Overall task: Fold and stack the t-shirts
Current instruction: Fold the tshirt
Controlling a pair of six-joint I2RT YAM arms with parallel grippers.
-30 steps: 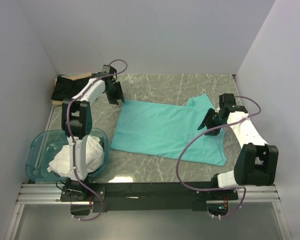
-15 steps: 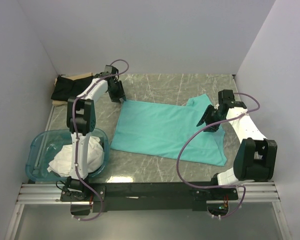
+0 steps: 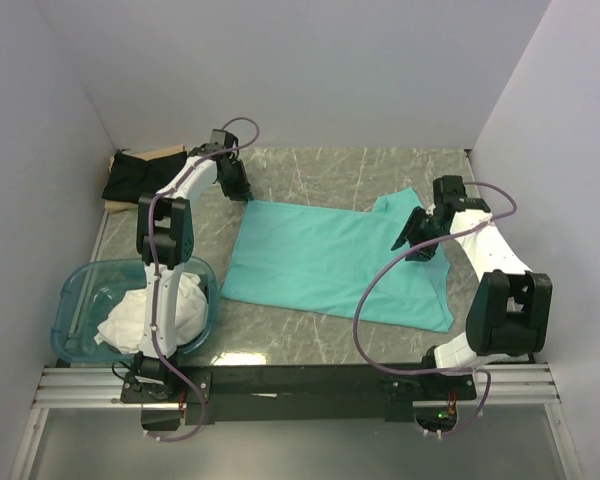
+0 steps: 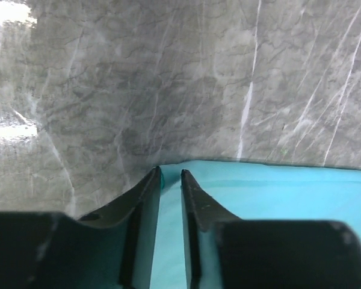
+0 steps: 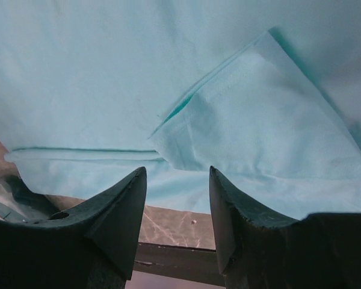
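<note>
A mint-teal t-shirt [image 3: 330, 260] lies spread flat on the marble table. My left gripper [image 3: 242, 192] sits at its far left corner. In the left wrist view its tips [image 4: 170, 173] stand a narrow gap apart right at the cloth's edge, with teal cloth [image 4: 277, 186] showing in the gap. My right gripper [image 3: 412, 240] is open above the right sleeve. In the right wrist view it [image 5: 176, 171] hovers over the shirt [image 5: 96, 72] near a turned-over sleeve flap [image 5: 253, 120]. A black t-shirt [image 3: 130, 172] lies at the far left. White shirts [image 3: 165, 310] are heaped in a tub.
The translucent blue tub [image 3: 75, 300] stands at the near left beside the left arm's base. A tan cardboard sheet [image 3: 165, 151] lies under the black shirt. White walls close in the table on three sides. A black rail [image 3: 300, 378] runs along the near edge.
My left gripper has moved slightly right and farther away, onto the shirt's far left corner, and its jaws look narrower. My right gripper has shifted slightly farther over the sleeve. The shirt has not moved.
</note>
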